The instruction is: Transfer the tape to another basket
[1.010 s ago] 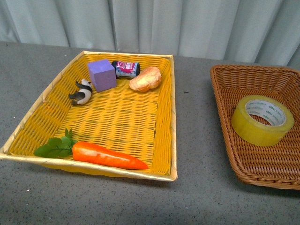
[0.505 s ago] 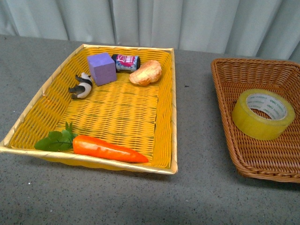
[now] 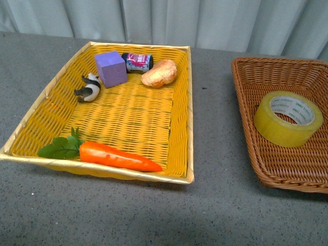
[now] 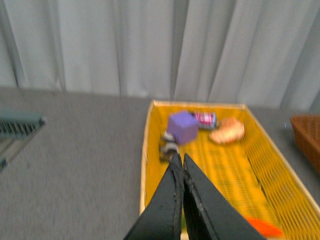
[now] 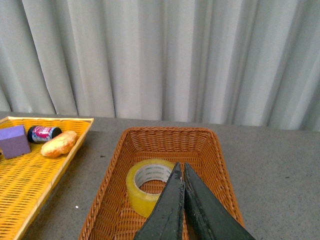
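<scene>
A grey table (image 3: 220, 205) is filling the front view, with pale curtains (image 3: 205, 23) hanging behind it. Two baskets are sitting on it, well apart.

On the right, the dark brown wicker basket (image 3: 245, 97) is holding the tape (image 3: 288, 118) — a wide roll of yellowish translucent tape with a white printed core, lying flat on the basket floor. Nothing is touching it. In the right wrist view the same roll (image 5: 146, 186) is lying in the brown basket (image 5: 210, 150), below and just beyond the right gripper (image 5: 180, 175).

On the left, the bright yellow basket (image 3: 188, 102) is holding five small things. Along its far end, a purple block (image 3: 110, 68) is standing beside a small dark can (image 3: 137, 62) lying on its side, with a bread-like piece (image 3: 159, 73) next to the can. A small black-and-white figure (image 3: 89, 87) is lying near the block. At the near edge, a toy carrot (image 3: 118, 157) with green leaves is lying across the basket.

Neither arm is showing in the front view. In each wrist view the gripper is hanging in the air, grasping nothing, its two dark fingers pressed together — the right one above the brown basket, the left gripper (image 4: 179, 167) above the near end of the yellow basket (image 4: 145, 165).
</scene>
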Controlling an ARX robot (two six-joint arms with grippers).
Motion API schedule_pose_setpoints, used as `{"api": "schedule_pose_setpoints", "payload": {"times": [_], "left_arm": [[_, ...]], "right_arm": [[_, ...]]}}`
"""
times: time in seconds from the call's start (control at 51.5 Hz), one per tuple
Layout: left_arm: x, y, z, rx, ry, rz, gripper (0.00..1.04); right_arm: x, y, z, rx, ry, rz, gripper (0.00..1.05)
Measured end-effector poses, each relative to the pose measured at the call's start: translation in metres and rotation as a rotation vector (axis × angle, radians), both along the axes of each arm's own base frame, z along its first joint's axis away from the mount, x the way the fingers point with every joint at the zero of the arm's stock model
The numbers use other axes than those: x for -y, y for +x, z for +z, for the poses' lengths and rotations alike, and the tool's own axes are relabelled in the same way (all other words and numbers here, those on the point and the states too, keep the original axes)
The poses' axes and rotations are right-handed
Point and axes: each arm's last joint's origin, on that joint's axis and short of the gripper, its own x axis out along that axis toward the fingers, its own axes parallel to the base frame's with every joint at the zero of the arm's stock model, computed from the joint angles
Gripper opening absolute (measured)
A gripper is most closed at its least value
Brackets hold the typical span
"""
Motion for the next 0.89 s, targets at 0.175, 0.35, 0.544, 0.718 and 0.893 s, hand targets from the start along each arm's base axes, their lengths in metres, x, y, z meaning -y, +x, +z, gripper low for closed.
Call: {"api": "schedule_pose_setpoints", "payload": {"times": [0.175,0.35,0.544,0.718,0.893], "left_arm": [[0.0000,-0.0045,0.0012,0.025,0.000,0.001,0.04],[0.0000,-0.0046,0.0012,0.025,0.000,0.001,0.04],[0.0000,-0.0046,0.0012,0.025,0.000,0.001,0.34],[0.0000,-0.0046,0.0012,0.025,0.000,0.001,0.64],[0.0000,-0.0046,0.0012,0.025,0.000,0.001,0.93]], "right_arm": [[0.0000,-0.0001,-0.0003,-0.003,0.000,0.000,0.01],[0.0000,-0.0001,-0.0003,-0.003,0.000,0.000,0.01],[0.0000,-0.0001,-0.0003,-0.002,0.000,0.000,0.22],[0.0000,-0.0001,-0.0003,-0.003,0.000,0.000,0.54],[0.0000,-0.0001,-0.0003,-0.003,0.000,0.000,0.83]]}}
